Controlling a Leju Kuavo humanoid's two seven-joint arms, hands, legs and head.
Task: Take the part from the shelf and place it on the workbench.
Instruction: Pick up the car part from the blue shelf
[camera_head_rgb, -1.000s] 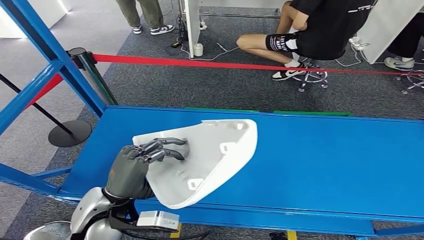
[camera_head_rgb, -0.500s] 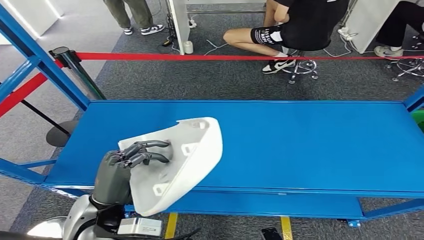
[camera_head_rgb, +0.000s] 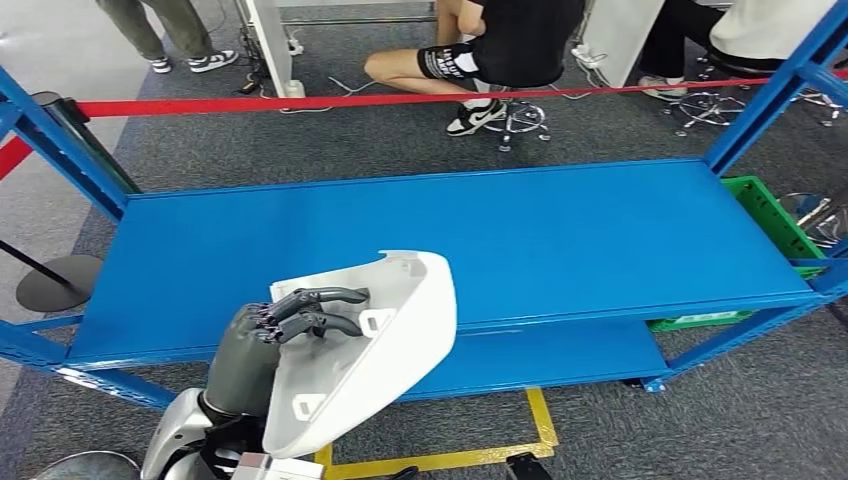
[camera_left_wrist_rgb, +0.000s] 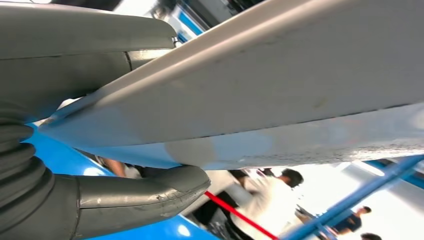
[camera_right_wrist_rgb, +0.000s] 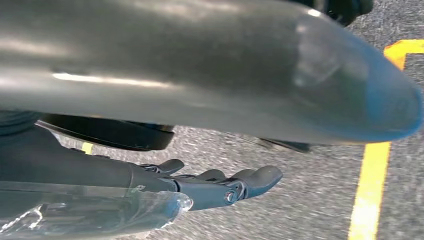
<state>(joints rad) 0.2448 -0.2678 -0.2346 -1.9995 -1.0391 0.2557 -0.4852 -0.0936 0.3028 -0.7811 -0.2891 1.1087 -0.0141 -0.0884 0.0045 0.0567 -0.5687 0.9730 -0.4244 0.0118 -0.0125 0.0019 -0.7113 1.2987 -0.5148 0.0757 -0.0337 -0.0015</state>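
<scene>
Carrying a big white shell in one hand

Gripping it from the left, the left hand (camera_head_rgb: 262, 345) has its dark fingers (camera_head_rgb: 318, 297) hooked over the inner face of the white part (camera_head_rgb: 400, 320), and the left wrist view shows the thick grey thumb (camera_left_wrist_rgb: 145, 192) pressed up under the part's edge, so it is a pinch across the wall. The part hangs clear in front of the blue shelf (camera_head_rgb: 560, 240), over its near edge, touching nothing but the hand. It looks like a thin moulded plastic cover: probably light and fairly stiff, but wide, smooth and curved, so I'd guess it wants to swing or slide in a one-sided hold. That rim by the small mounting tabs seems the sensible place to take it. Most of the shell sticks out to the right of the hand, well past the fingers. Further right, the right hand (camera_right_wrist_rgb: 220, 185) hangs over the grey floor (camera_right_wrist_rgb: 310, 190), fingers loosely extended, holding nothing.
</scene>
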